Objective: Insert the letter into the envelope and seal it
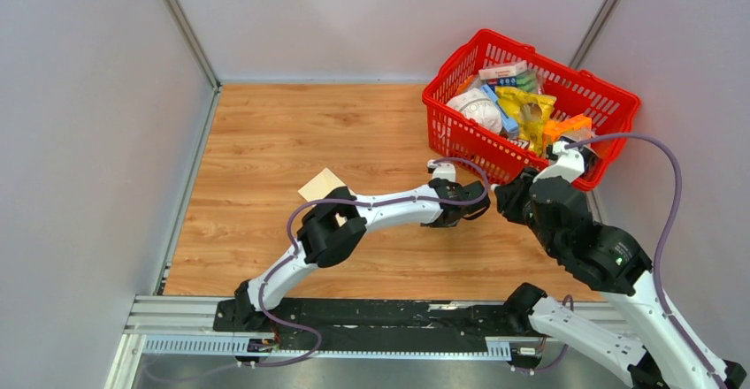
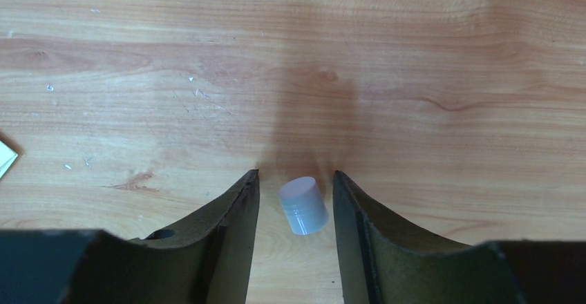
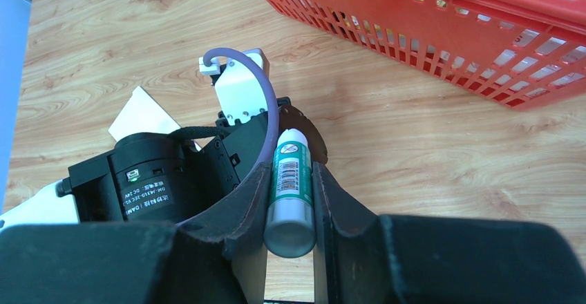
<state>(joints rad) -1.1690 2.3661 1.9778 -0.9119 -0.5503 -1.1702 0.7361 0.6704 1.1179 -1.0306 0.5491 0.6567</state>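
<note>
Right hand (image 3: 291,171) fills the foreground of its own wrist view, both fingers pressed against a glue stick (image 3: 291,186) held lengthwise between them: grey butt end toward the lens, green label up, white tip pointing away. Just past that tip sits the left arm (image 3: 148,179), black motor housing near, white bracket and lilac cable further off. Left hand (image 2: 296,177) points down at the tabletop (image 2: 414,76), fingers spread. A small translucent white cap (image 2: 302,205) rests on the wood in the gap. A sliver of bare wood shows on each side of it, so neither finger seems to touch it. From overhead the two hands meet right of centre on the tabletop, almost tip to tip. They are just in front of a red basket (image 1: 469,141) at the far right corner, which is filled with packaged goods, a yellow packet (image 1: 528,110) among them. Envelope (image 1: 320,183): pale cream, flat on the wood, left of centre, well apart from both hands. Its near edge is hidden under the left arm's dark elbow joint (image 1: 332,228). The right wrist view shows the same sheet beyond the motor housing, one corner and two straight edges clear. Flap position cannot be told; too much of the paper is covered.
</note>
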